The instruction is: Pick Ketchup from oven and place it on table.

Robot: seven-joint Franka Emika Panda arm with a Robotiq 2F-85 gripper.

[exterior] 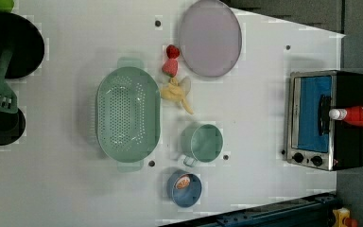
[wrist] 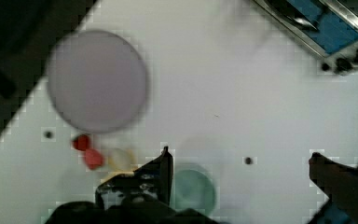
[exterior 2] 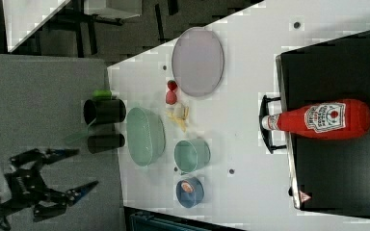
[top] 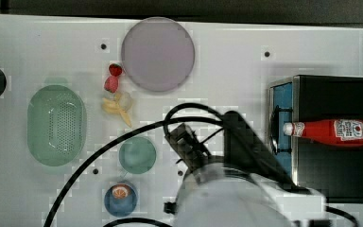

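Lying on its side atop the oven (top: 333, 99) (not inside it), the ketchup (top: 333, 131) points its cap over the door. The gripper (wrist: 240, 163) hangs well apart, spread wide and empty. An off-centre pinch would probably roll the round bottle off.

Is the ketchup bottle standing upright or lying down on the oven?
Lying down: the ketchup rests on its side on the oven, white cap past the front edge.
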